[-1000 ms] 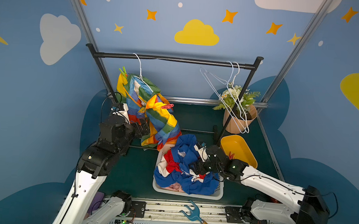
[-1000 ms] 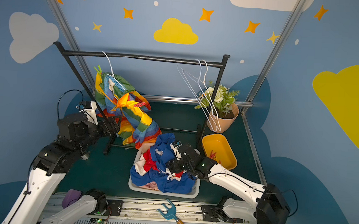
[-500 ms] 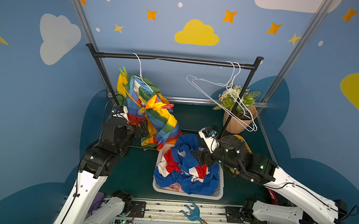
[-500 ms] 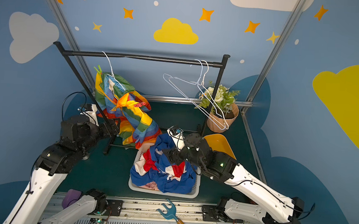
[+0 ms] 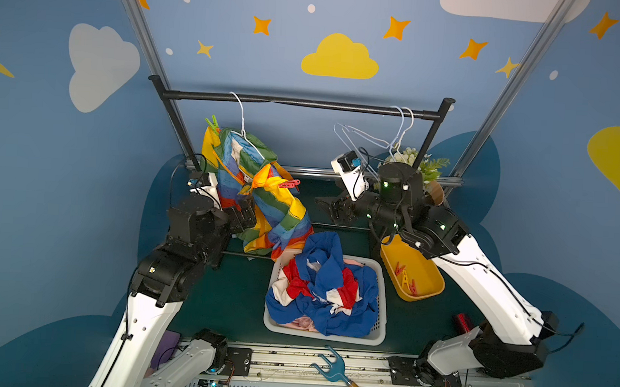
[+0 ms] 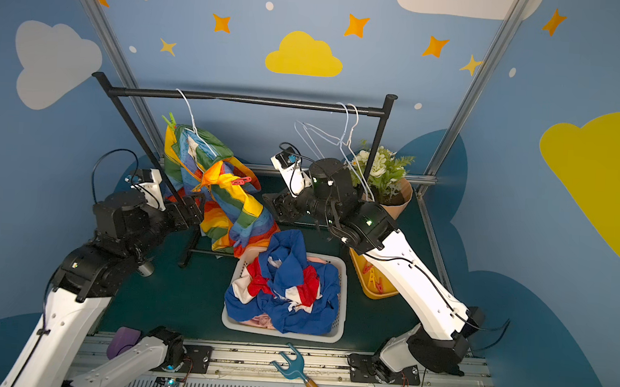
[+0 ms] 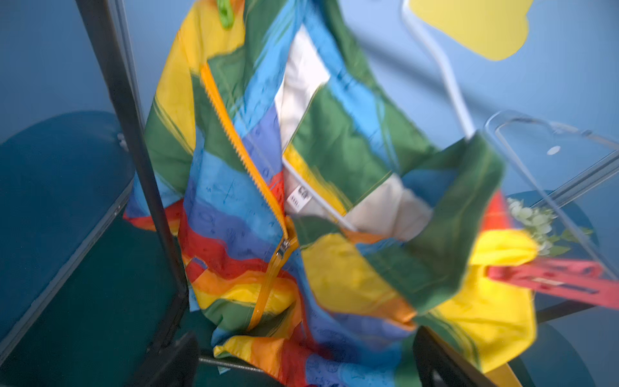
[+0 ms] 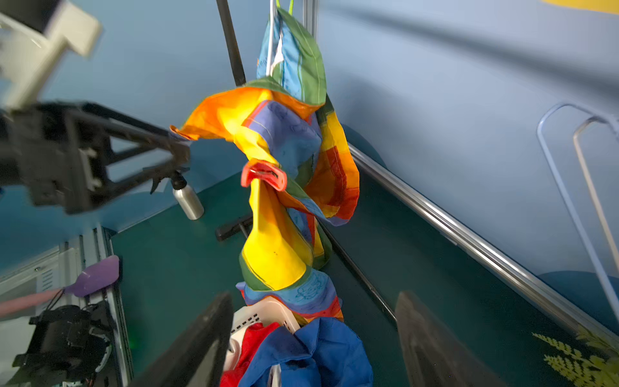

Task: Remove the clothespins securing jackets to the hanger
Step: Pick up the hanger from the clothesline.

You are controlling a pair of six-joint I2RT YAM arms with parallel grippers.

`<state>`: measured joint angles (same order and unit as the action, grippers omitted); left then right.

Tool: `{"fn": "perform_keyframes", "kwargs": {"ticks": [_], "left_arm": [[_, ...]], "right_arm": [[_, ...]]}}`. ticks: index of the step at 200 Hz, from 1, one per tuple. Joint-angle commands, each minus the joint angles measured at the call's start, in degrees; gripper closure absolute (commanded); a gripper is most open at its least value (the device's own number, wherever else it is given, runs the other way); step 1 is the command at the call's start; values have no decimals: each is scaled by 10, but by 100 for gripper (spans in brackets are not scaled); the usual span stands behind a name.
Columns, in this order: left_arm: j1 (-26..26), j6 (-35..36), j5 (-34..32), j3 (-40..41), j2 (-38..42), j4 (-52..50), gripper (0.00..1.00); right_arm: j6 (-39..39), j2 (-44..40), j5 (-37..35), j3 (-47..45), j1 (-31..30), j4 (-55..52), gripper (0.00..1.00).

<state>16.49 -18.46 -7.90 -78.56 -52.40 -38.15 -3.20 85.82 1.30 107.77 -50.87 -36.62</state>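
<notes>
Left wrist view looks up the front of the rainbow-striped jacket [image 7: 234, 207], and the left end effector [image 7: 301, 362] stands wide open with nothing gripped, its dark fingers [image 7: 174, 358] on either side of the lower hem. Whether they touch the cloth cannot be told.

In both top views that end effector sits close against the jacket's left flank. A green clothespin [image 5: 213, 122] sticks up from the jacket's upper left shoulder, clipped where the cloth meets the wire hanger [image 5: 240, 118], which hooks over the black rail [image 5: 299, 103].

Further right, a red clothespin [image 5: 290, 183] pinches a yellow fold at the other shoulder and lies roughly sideways.

Below, on the green table [image 5: 243, 301], a white basket [image 5: 377, 338] holds the crumpled blue, white and red jacket [image 5: 325, 287], with a bit of the pink jacket [image 5: 300, 323] showing underneath.

Right of the red clothespin, the right end effector [image 5: 331, 208] points at it from near by, not touching. Its jaws are parted and empty.

Two empty hangers [image 5: 363, 138] dangle above that arm.

A yellow bin [image 5: 428, 282] beside the basket holds loose clothespins [image 5: 405, 275], red and yellow, and a potted plant [image 5: 428, 168] stands behind it
</notes>
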Motion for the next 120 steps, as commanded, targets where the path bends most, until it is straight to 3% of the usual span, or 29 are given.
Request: {"fn": "perform_keyframes", "kwargs": {"ticks": [1, 46, 80, 120], "left_arm": [[-5, 27, 16, -62, -20, 10, 0], [-32, 34, 82, -177, -87, -6, 1], [-118, -27, 223, -240, -174, 2, 6], [-124, -45, 231, -276, -236, 23, 16]], "right_arm": [[1, -13, 34, -6, 16, 10, 22], [5, -42, 51, -40, 42, 36, 21], [5, -50, 43, -49, 53, 45, 21], [1, -54, 38, -52, 64, 41, 21]]}}
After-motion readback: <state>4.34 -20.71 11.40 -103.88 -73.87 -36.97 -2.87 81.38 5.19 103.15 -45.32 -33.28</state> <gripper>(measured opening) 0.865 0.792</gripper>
